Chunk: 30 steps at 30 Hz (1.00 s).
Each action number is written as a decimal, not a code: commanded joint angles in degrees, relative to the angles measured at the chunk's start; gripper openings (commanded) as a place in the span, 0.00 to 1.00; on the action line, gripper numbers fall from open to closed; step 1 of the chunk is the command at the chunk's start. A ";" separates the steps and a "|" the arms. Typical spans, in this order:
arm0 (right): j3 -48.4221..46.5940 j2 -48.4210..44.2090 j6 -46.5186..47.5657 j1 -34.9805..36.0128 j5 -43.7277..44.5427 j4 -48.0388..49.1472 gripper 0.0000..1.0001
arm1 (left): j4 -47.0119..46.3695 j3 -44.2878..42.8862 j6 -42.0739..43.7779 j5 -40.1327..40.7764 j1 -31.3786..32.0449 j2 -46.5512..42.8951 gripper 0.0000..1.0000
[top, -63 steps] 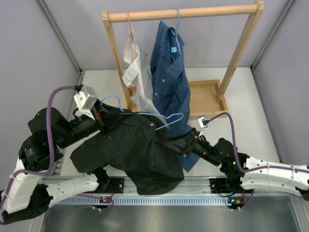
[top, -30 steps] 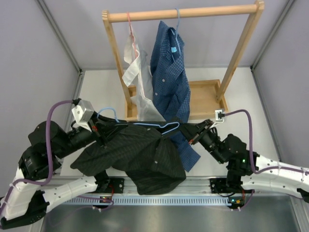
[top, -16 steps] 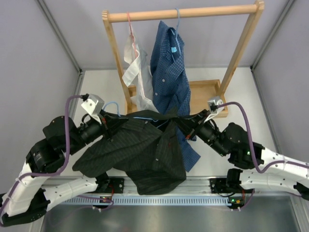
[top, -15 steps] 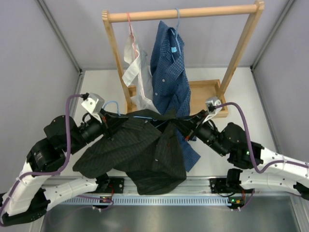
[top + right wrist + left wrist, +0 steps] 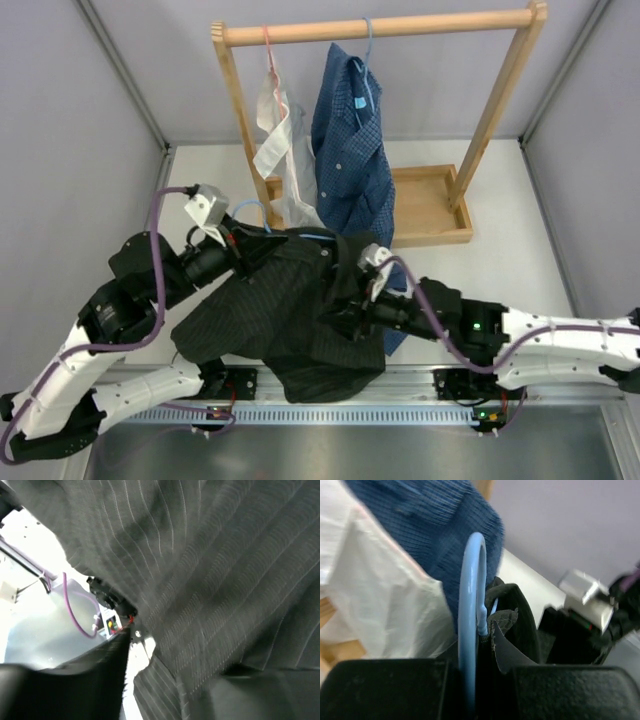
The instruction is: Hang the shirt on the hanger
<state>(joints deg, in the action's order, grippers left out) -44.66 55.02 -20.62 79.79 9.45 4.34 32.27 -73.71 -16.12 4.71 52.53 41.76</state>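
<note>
The black pinstriped shirt (image 5: 290, 310) hangs draped from the light-blue hanger (image 5: 305, 237), its hem trailing over the table's near edge. My left gripper (image 5: 243, 250) is shut on the hanger's wire (image 5: 470, 605) just below the hook, with the shirt's collar (image 5: 515, 625) beside it; the fingertips (image 5: 477, 690) are close together. My right gripper (image 5: 345, 292) is low against the shirt's front. In the right wrist view pinstriped cloth (image 5: 210, 555) fills the frame. That gripper (image 5: 170, 690) is open, its fingers (image 5: 65, 685) wide apart, with nothing pinched.
A wooden rack (image 5: 380, 25) stands at the back with a blue checked shirt (image 5: 350, 150) and a white garment (image 5: 285, 150) hanging on it, close behind the hanger. The rack's wooden base tray (image 5: 425, 205) lies at right. Grey walls enclose the table.
My right gripper left the hanger's right end and moved left and down onto the shirt's front. My left gripper carried the hanger slightly down and toward the rack.
</note>
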 commanded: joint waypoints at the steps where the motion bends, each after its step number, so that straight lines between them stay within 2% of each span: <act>1: 0.54 -13.25 1.11 0.98 2.32 -2.91 0.49 | -11.35 3.13 3.81 -15.91 -0.06 -0.71 0.00; 5: -0.58 -29.85 -2.04 0.98 3.29 -19.22 0.62 | -9.86 8.30 9.26 -20.79 0.02 -2.82 0.00; 7: -2.87 -31.81 -2.40 0.98 3.12 -25.23 0.64 | -9.86 9.63 9.70 -21.84 -0.06 -2.82 0.00; 10: -7.44 -31.56 -1.62 0.98 4.43 -31.49 0.66 | -10.30 9.82 10.05 -30.70 -0.06 -0.63 0.00; 11: -9.63 -29.73 0.13 0.98 4.17 -31.58 0.66 | -10.30 9.38 10.14 -36.99 -0.06 0.59 0.00; 15: -15.79 -20.15 6.02 0.98 1.19 -29.40 0.63 | -10.30 6.31 9.44 -47.48 0.03 8.40 0.00; 19: -20.89 -12.76 10.33 0.89 -0.93 -24.92 0.54 | -10.47 4.02 9.61 -51.99 0.03 12.29 0.00; 25: -25.47 -5.81 13.06 0.37 -4.09 -19.99 0.50 | -11.00 3.49 11.63 -59.89 0.03 14.05 0.00; 30: -26.09 -2.38 11.92 -1.74 -8.83 -17.09 0.46 | -11.09 3.66 12.43 -62.36 0.03 14.32 0.00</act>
<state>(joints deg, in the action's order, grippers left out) -67.94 51.81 -9.39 79.18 4.58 -18.28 25.74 -67.57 -5.41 -51.88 52.53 56.75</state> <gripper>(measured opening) 0.467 0.097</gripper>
